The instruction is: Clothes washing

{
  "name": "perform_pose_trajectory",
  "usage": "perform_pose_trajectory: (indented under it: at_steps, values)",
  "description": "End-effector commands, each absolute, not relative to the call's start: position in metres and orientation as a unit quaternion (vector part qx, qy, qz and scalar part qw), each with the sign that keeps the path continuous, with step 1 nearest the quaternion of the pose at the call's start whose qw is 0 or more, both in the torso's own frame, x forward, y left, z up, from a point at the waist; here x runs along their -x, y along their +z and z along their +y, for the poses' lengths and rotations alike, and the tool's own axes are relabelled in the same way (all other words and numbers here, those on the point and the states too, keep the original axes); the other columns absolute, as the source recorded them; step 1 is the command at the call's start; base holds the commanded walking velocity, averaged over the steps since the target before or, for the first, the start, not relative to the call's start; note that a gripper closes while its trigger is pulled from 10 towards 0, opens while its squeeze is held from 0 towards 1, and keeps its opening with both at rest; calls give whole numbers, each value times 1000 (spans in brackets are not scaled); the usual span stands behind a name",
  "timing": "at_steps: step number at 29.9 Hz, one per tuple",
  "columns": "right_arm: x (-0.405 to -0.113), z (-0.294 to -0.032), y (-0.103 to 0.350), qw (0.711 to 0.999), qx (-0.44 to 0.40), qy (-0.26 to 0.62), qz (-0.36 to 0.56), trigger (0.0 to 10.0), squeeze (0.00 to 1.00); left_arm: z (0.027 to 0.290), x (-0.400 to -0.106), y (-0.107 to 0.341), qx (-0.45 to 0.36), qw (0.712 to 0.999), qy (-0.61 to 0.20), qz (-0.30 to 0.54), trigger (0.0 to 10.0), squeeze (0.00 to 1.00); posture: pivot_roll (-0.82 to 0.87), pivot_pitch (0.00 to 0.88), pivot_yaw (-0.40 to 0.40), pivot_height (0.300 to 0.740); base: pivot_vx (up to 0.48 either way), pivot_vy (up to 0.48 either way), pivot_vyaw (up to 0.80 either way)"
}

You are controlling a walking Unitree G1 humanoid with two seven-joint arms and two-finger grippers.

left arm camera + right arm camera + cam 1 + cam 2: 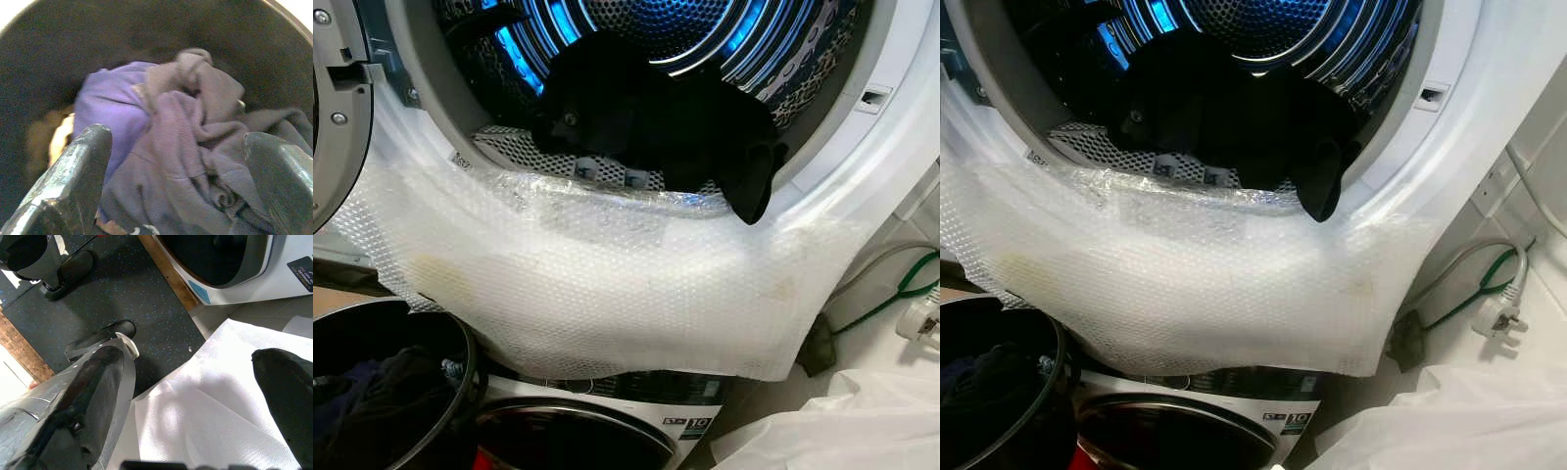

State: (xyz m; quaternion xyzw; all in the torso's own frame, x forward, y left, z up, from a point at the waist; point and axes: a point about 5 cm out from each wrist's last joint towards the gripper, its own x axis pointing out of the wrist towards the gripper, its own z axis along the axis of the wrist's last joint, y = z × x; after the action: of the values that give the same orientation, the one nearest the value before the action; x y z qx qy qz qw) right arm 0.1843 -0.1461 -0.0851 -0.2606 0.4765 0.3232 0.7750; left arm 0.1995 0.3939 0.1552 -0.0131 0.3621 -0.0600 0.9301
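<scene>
clothes (pixel 195 147) in bucket (pixel 44 63), between spread left fingers (pixel 73 176).

A laundry corner of a home is showing here: a dryer (pixel 862 196) is standing open with a dark garment (pixel 656 117) lying in its drum, stacked over a washing machine (pixel 607 431), while a bucket (pixel 460 343) is holding clothes (pixel 195 147) beside it.

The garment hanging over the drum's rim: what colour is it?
Black garment, clearest in the left eye view.
</scene>
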Motion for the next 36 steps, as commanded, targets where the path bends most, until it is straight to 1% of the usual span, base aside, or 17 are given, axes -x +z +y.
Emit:
perform_pose_trajectory:
  at_steps: [1,5,9,13,14,16,17,18,19,20,21,22,23,24,26,30,36]
  values:
    - [-183,-149,-86,771,267,323,480,10000,0,389,-202,147,6,924,-78,375,10000,1000,259,0,-112,740,0,0,0]
    - [-185,-148,-85,772,266,323,478,10000,0,379,-209,142,17,921,-109,374,10000,1000,239,0,-107,740,0,0,0]
    - [-185,-148,-85,772,267,322,478,10000,0,378,-210,142,17,920,-112,374,10000,1000,236,0,-106,740,0,0,0]
    - [-186,-150,-84,773,266,319,479,10000,0,374,-214,144,5,916,-142,376,10000,1000,233,0,-104,740,0,0,0]
    - [-184,-152,-85,773,266,316,481,10000,0,370,-214,146,-5,912,-171,373,10000,1000,226,0,-101,740,0,0,0]
    - [-184,-152,-85,773,266,316,481,10000,0,370,-214,146,-5,912,-171,373,10000,1000,226,0,-101,740,0,0,0]
    - [-184,-152,-85,773,265,316,482,10000,0,368,-213,146,-17,907,-187,376,10000,431,225,0,-101,740,0,0,0]
    - [-184,-152,-85,773,265,316,482,10000,0,368,-213,146,-17,907,-187,376,10000,431,225,0,-101,740,0,0,0]
    - [-184,-152,-85,774,264,315,482,10000,0,366,-210,145,-38,899,-205,385,10000,0,223,0,-100,740,0,0,0]
    - [-184,-152,-85,774,264,315,482,10000,0,366,-210,145,-38,899,-205,385,10000,0,223,0,-100,740,0,0,0]
    - [-184,-152,-85,774,263,315,483,10000,0,364,-206,144,-57,888,-224,396,10000,0,221,0,-99,740,0,0,0]
    - [-184,-152,-85,774,263,315,483,10000,0,364,-206,144,-57,888,-224,396,10000,0,221,0,-99,740,0,0,0]
    - [-183,-152,-86,774,262,314,483,10000,0,362,-202,142,-75,876,-245,408,10000,0,222,0,-100,740,0,0,0]
    - [-183,-152,-86,774,262,314,483,10000,0,362,-202,142,-75,876,-245,408,10000,0,222,0,-100,740,0,0,0]
    - [-184,-151,-86,775,260,313,484,10000,0,364,-196,138,-102,859,-255,433,10000,0,223,0,-98,740,0,0,0]
    - [-184,-151,-85,776,259,313,483,10000,0,369,-191,132,-122,846,-250,455,10000,0,225,0,-98,740,0,0,0]
    - [-185,-150,-85,776,258,313,482,10000,0,372,-191,123,-156,838,-230,470,10000,0,225,0,-98,740,0,0,0]
